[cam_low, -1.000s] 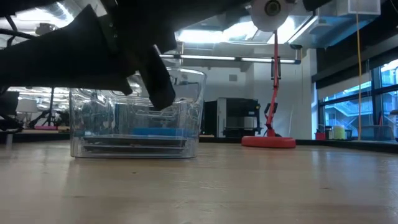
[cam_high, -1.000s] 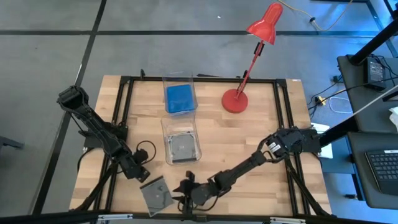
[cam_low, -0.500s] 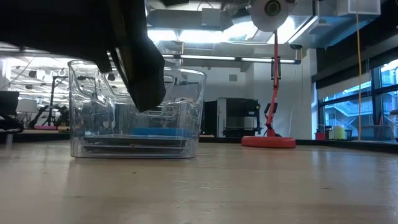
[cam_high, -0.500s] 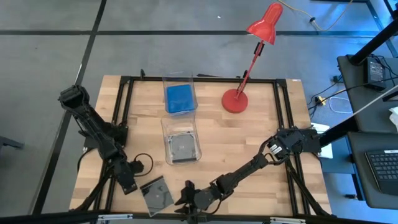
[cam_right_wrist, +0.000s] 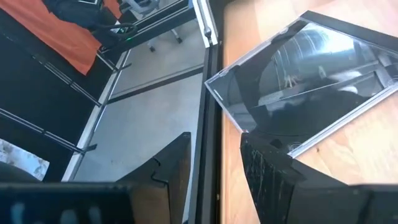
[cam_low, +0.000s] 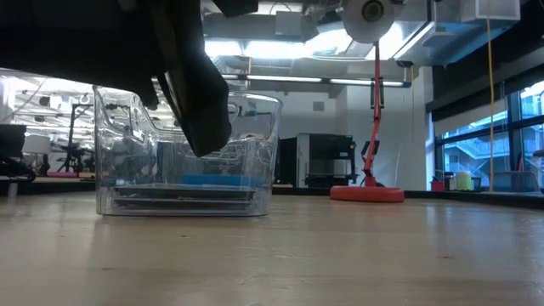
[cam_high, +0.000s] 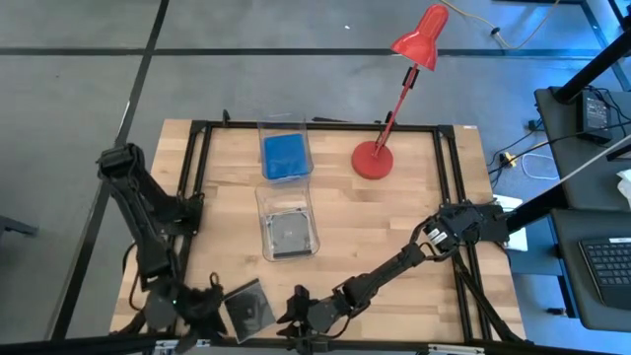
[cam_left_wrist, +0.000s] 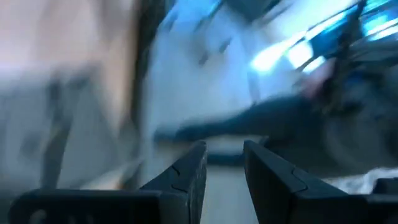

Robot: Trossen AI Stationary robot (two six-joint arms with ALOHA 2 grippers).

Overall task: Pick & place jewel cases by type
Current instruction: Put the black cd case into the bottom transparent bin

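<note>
Near table's front edge: grey transparent jewel case (cam_high: 248,308), disc visible

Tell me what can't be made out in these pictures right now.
- Left gripper: the left wrist view is motion-blurred, so what lies ahead of it is unreadable.
- Grey jewel case by the table's near edge: absent from the low view, where a dark arm fills the upper left.
- Case count in the near bin: stacked, too small from above.
- Blue case: possibly several, cannot tell.
</note>
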